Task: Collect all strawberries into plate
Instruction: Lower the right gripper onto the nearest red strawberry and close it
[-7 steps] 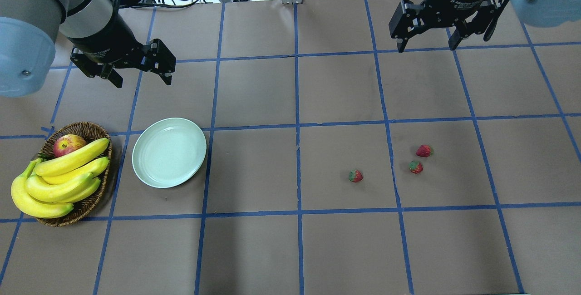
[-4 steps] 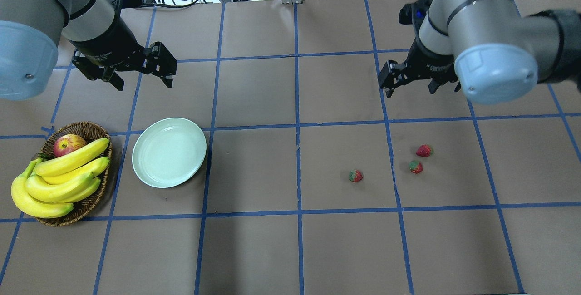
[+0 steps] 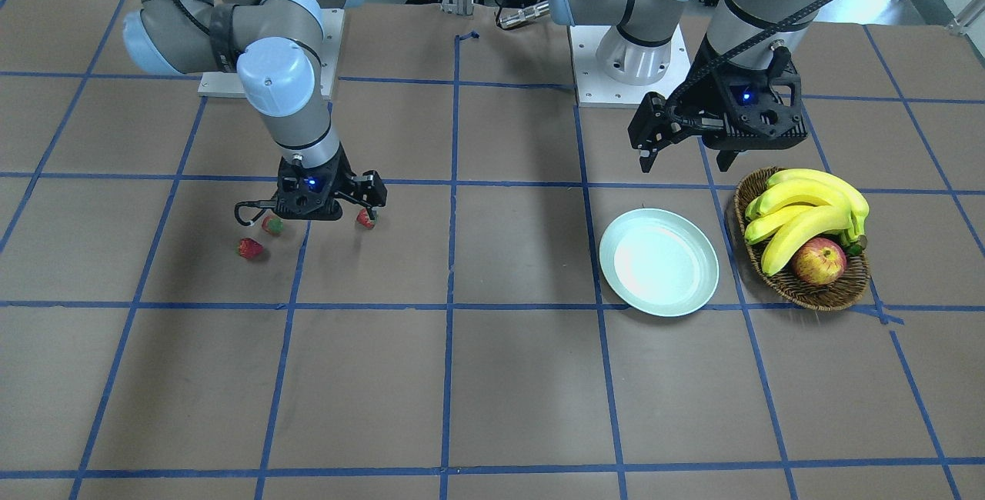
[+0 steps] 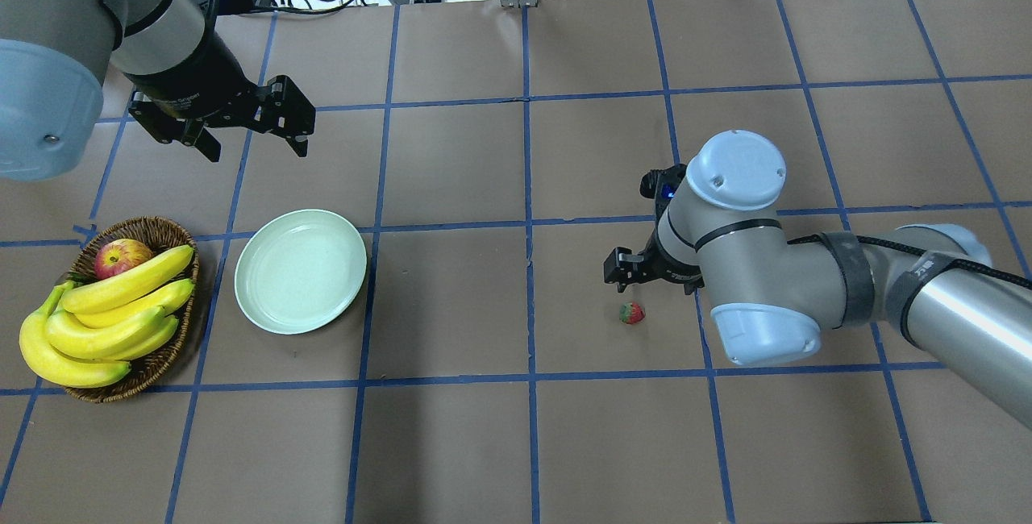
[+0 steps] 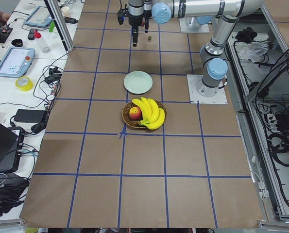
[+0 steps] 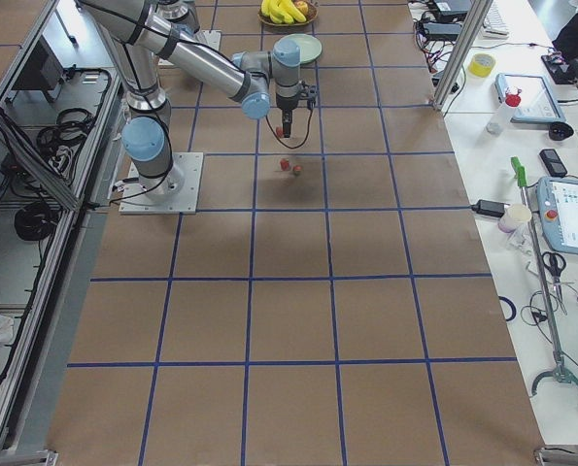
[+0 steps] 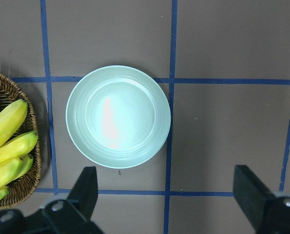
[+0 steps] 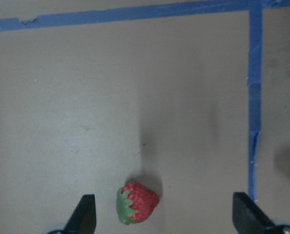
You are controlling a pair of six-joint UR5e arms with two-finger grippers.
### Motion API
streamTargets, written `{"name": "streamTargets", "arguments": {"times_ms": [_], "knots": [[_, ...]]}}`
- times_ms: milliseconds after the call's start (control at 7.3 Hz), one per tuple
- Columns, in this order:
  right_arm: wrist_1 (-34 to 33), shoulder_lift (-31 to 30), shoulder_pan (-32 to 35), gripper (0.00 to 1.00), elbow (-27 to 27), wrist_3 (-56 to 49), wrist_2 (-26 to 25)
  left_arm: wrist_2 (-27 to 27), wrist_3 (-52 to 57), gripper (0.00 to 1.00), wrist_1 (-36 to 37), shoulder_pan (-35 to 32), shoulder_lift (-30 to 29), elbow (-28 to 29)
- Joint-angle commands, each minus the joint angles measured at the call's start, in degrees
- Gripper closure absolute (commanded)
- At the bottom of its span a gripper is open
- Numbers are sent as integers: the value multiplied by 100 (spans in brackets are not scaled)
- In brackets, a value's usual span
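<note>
The right pincer [image 8: 166,214], spread wide and empty, is hovering over a strawberry [image 8: 137,202] lying on the tabletop [image 8: 135,97], low in its wrist view. It is approaching for the first pick. Next, centring, lowering and clenching seem needed. The plate [image 4: 301,271] is sitting empty at left-centre, with the left pincer [image 4: 255,151] released above it.

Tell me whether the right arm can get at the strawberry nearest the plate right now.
Probably yes. The right gripper hangs open close above the strawberry, which lies alone on bare table, off-centre between the fingers in the wrist view. Nothing blocks it; a small shift should do.
</note>
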Motion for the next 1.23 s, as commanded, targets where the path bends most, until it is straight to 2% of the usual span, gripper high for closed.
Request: {"name": "streamTargets", "arguments": {"times_ms": [0, 411, 548, 685, 822, 959, 1096], "knots": [[-153, 259, 279, 0, 83, 266, -9, -15, 20, 0, -7, -3, 1, -1], [-127, 426, 279, 18, 83, 266, -27, -68, 3, 0, -7, -3, 1, -1], [-109, 435, 279, 28, 56, 266, -26, -68, 3, 0, -7, 6, 1, -1], [-100, 435, 279, 50, 39, 249, -9, -68, 3, 0, -7, -3, 18, -1], [-65, 435, 279, 76, 30, 223, 9, -59, -6, 0, -7, -3, 27, -1], [-48, 435, 279, 89, 4, 223, 9, -59, -6, 0, -7, -3, 27, -10], [-47, 427, 279, 94, -49, 196, 9, -68, -41, 0, 2, -3, 45, -10]]}}
